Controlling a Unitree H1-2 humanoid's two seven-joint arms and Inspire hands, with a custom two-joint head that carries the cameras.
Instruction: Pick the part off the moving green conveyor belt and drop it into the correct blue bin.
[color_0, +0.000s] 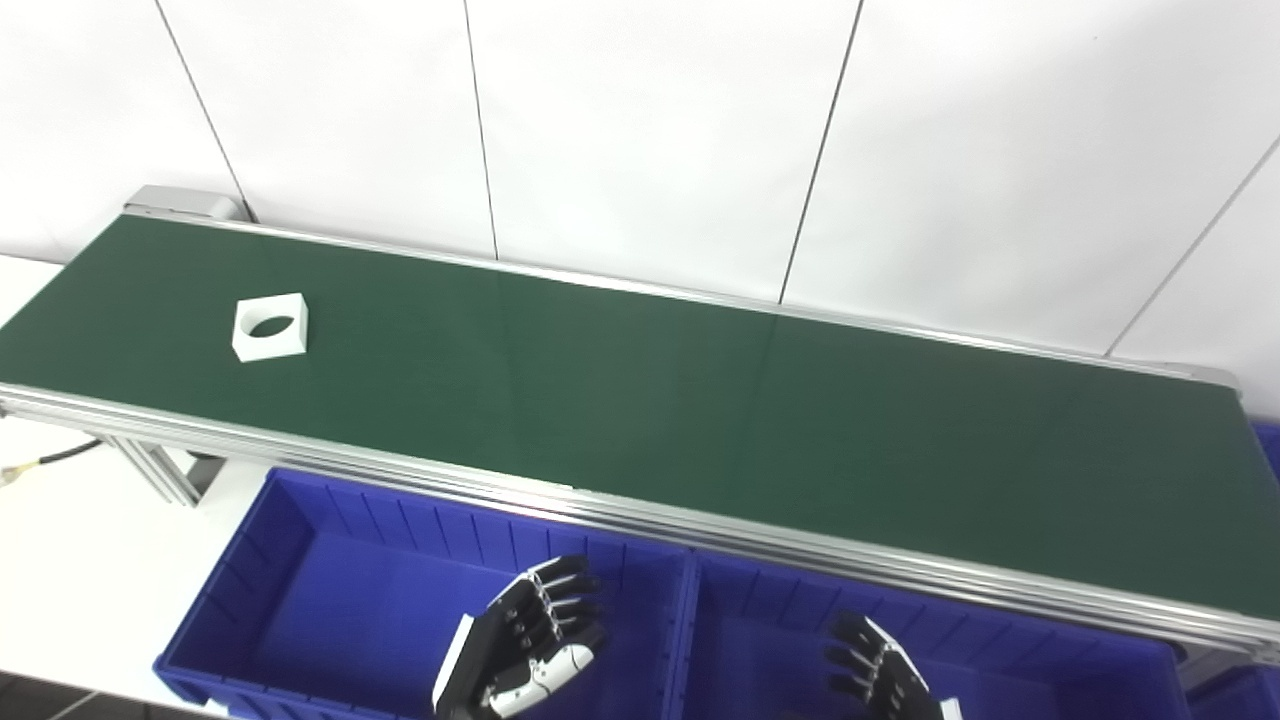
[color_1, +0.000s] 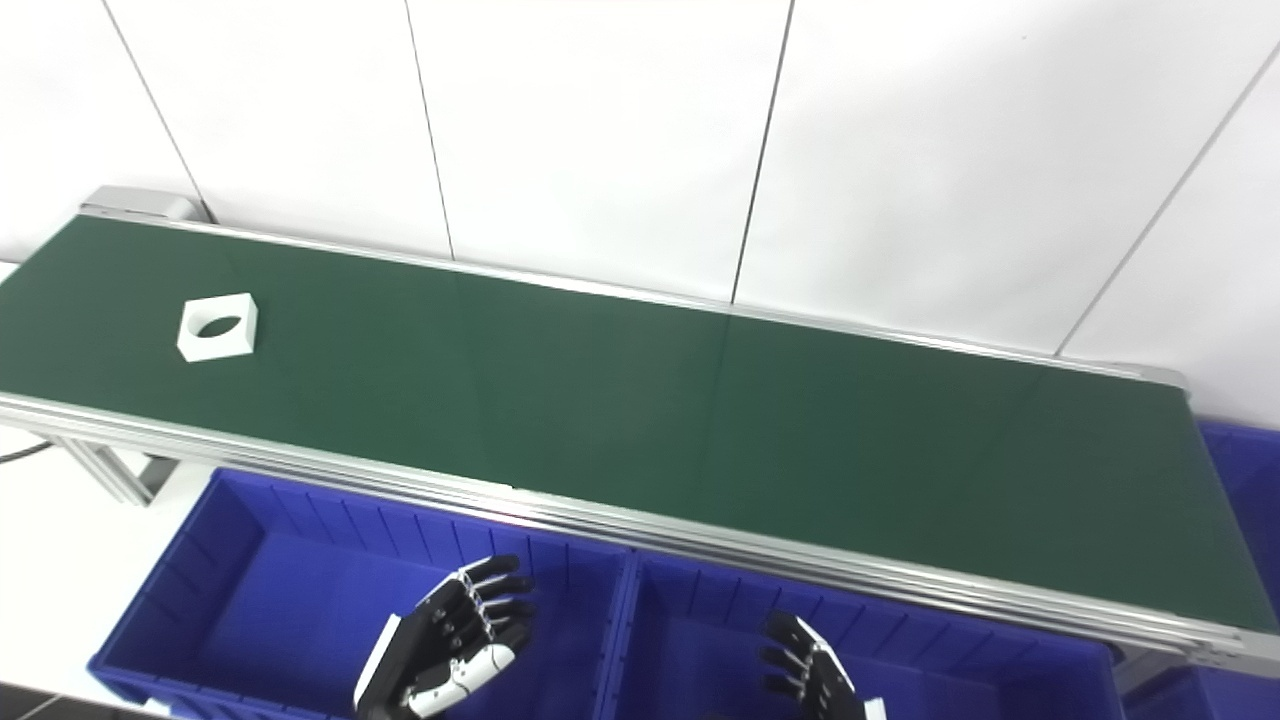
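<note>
A white square part (color_0: 270, 326) with a round hole lies on the green conveyor belt (color_0: 640, 400) near its far left end. Two blue bins sit below the belt's near edge: a left bin (color_0: 330, 600) and a right bin (color_0: 1000, 670). My left hand (color_0: 525, 650) hovers over the left bin, palm inward, fingers spread, holding nothing. My right hand (color_0: 880, 680) is over the right bin at the picture's bottom edge, fingers apart and empty. Both hands are well to the right of the part and below the belt.
The belt's aluminium frame (color_0: 700, 525) runs between the hands and the belt surface. A white panelled wall (color_0: 640, 130) stands behind it. Another blue bin (color_0: 1266, 440) shows at the belt's right end. A cable (color_0: 40, 462) lies on the white table at left.
</note>
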